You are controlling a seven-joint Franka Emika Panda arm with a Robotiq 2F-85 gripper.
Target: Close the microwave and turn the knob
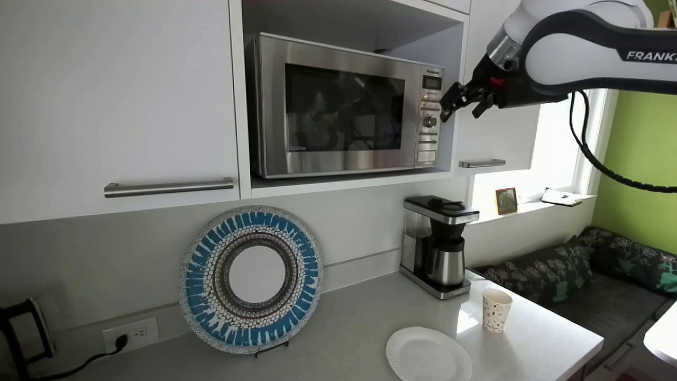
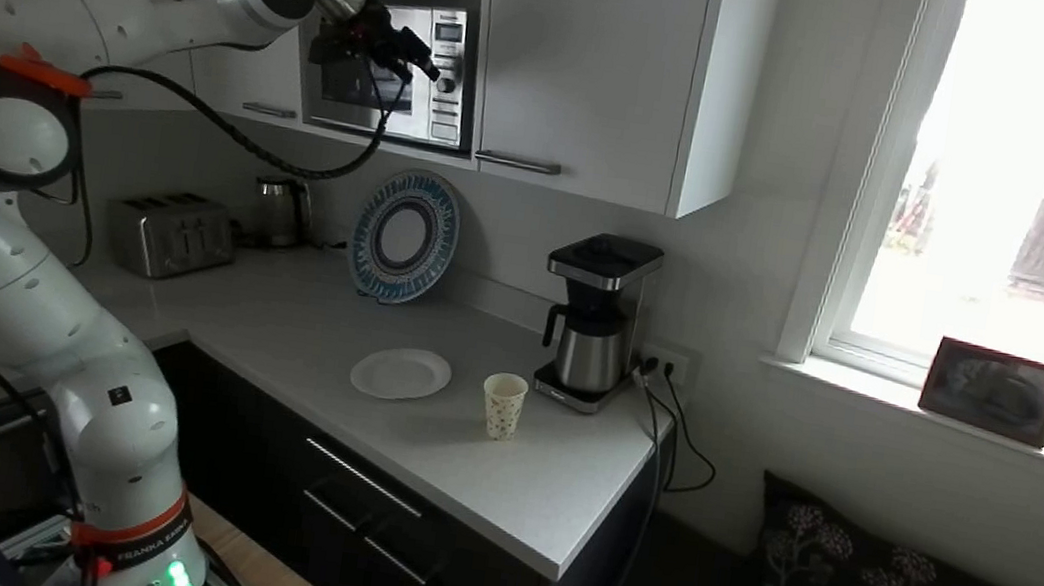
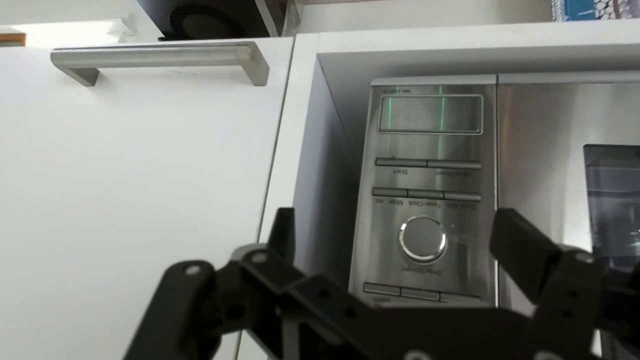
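The stainless-steel microwave sits in an open cabinet niche, and its dark-windowed door looks shut, flush with the control strip. It is partly behind my arm in an exterior view. Its round knob is on the silver control strip, and also shows in an exterior view. In the wrist view, which is upside down, the knob lies between my spread fingers. My gripper is open and empty, in front of the control strip and apart from the knob. It also shows in the wrist view.
The niche's side wall is close beside the control strip. A cabinet bar handle juts out nearby. Below are a coffee maker, a decorated round plate, a paper cup and a white plate on the counter.
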